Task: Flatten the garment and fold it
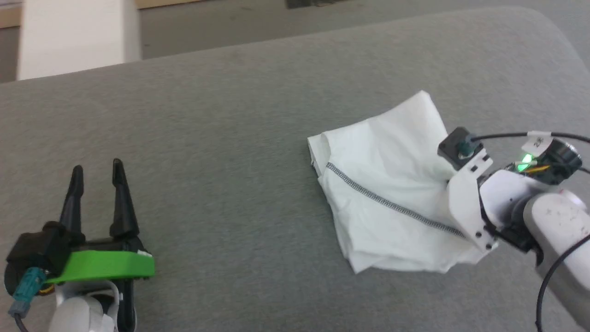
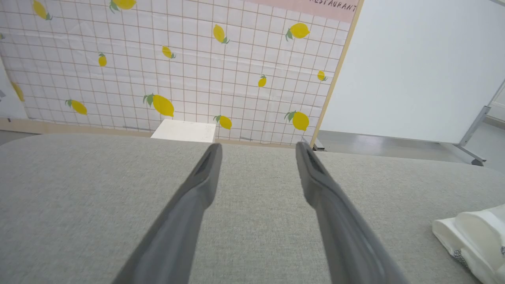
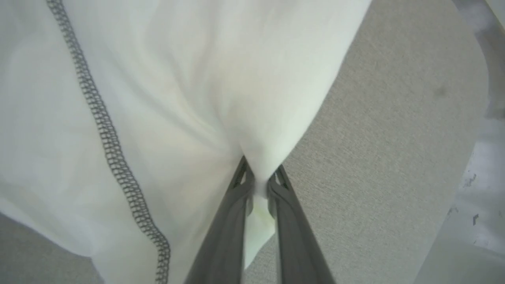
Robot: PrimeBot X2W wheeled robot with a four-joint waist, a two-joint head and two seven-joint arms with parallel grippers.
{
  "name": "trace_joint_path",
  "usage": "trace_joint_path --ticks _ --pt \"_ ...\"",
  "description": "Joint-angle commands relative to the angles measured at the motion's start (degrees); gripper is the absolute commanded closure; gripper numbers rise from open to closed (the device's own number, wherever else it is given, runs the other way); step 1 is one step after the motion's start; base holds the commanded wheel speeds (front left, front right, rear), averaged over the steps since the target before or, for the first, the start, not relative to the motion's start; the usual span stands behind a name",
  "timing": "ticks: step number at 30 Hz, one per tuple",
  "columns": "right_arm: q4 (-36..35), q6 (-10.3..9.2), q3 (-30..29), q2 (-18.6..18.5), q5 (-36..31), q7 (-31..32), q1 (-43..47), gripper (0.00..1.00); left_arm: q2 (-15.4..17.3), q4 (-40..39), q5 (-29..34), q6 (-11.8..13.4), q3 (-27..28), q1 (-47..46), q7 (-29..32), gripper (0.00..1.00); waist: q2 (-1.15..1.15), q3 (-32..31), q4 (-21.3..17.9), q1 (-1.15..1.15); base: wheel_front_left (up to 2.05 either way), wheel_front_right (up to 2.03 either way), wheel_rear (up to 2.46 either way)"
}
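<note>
The right gripper (image 3: 260,173) pinches the right edge of the crumpled white cotton shirt with grey stitching (image 1: 387,193); the left gripper (image 1: 97,165), fingers apart, is well left of it.

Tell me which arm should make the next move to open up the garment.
Right. The right gripper is shut on a pinch of the garment, ready to pull. The left gripper stands open over the grey surface, apart from it.
</note>
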Motion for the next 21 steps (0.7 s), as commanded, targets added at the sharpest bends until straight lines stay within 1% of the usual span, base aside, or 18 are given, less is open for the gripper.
trace_joint_path --ticks 1,5,9,13,17,21 --pt "1.6 -0.11 0.48 -0.59 0.24 -1.44 -2.61 1.0 0.92 -1.05 -0.03 0.44 0.42 -0.26 0.37 0.0 -0.01 4.47 -10.94 0.0 0.0 0.0 0.0" --pt "6.3 -0.11 0.19 -1.8 -0.5 -5.26 -7.21 1.0 2.29 -4.18 0.55 1.29 1.27 -1.39 1.41 0.0 -0.01 7.97 -12.95 0.0 0.0 0.0 0.0" --pt "10.91 -0.11 -3.04 -2.78 -1.73 -8.61 -9.76 1.0 3.77 -7.13 1.27 2.06 2.08 -2.43 2.79 0.0 -0.01 11.69 -12.82 0.0 0.0 0.0 0.0" --pt "15.28 -0.11 -7.83 -3.77 -3.94 -11.5 -11.4 1.0 5.25 -10.17 1.81 2.83 3.12 -2.86 4.41 0.0 -0.01 15.35 -11.53 0.0 0.0 0.0 0.0" --pt "20.0 -0.11 -14.95 -4.77 -6.56 -13.73 -12.6 1.0 6.26 -12.67 2.03 3.26 3.73 -3.18 5.64 0.0 -0.01 18.55 -9.05 0.0 0.0 0.0 0.0" --pt "22.83 -0.11 -22.08 -5.04 -10.23 -15.36 -13.37 1.0 6.86 -14.0 1.9 3.44 4.1 -3.39 6.33 0.0 -0.01 20.85 -6.8 0.0 0.0 0.0 0.0"
